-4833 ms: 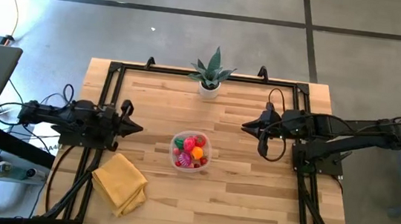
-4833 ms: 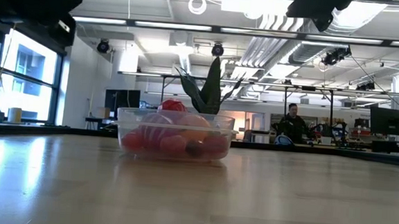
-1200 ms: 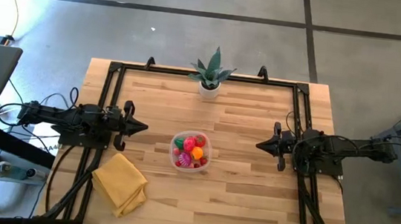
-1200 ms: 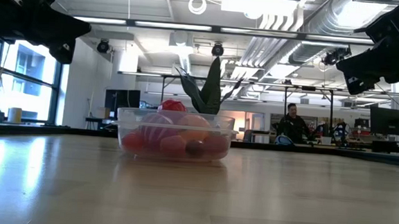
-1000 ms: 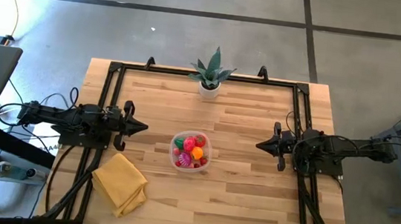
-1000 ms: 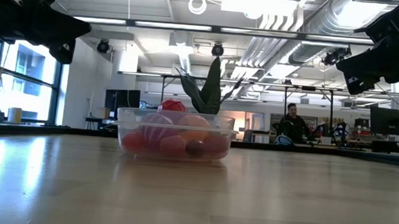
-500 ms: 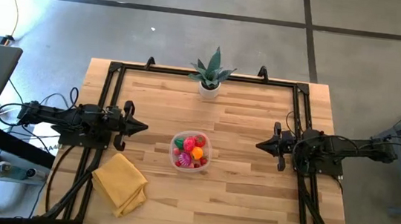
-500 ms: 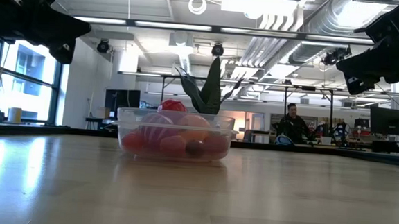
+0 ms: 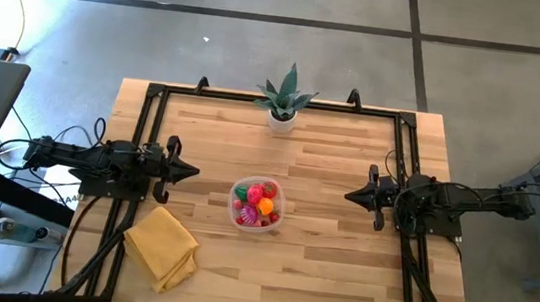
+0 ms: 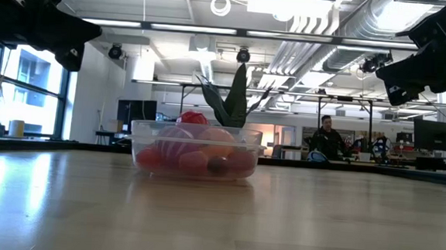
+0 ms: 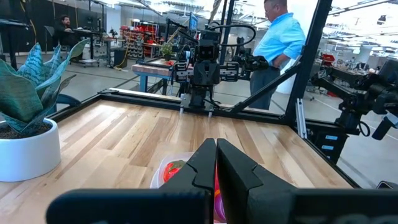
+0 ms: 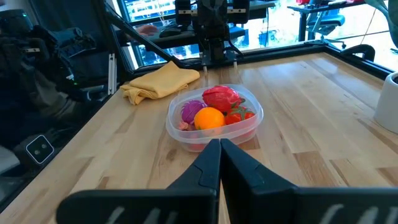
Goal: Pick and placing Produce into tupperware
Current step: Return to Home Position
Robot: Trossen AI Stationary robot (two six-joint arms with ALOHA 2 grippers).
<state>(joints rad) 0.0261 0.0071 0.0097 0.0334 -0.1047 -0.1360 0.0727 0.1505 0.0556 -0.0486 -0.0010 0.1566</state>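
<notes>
The round clear tupperware [image 9: 256, 203] stands on its base at the middle of the table, and the produce [image 12: 214, 109] lies inside it: red, orange, magenta and pink pieces. In the low view the tupperware [image 10: 195, 149] shows its filled wall. My left gripper [image 9: 191, 173] is shut and points level toward the tupperware from the table's left side, with bare table between them. My right gripper [image 9: 350, 195] is shut and points at it from the right side, also apart from it. The shut fingers show in both wrist views [image 11: 215, 155] [image 12: 220, 152].
A spiky green plant in a white pot [image 9: 284, 100] stands at the far edge, middle. A folded yellow cloth [image 9: 160, 247] lies near the front left. A black frame [image 9: 155, 94] runs around the tabletop. A person [image 11: 277, 43] stands beyond the table.
</notes>
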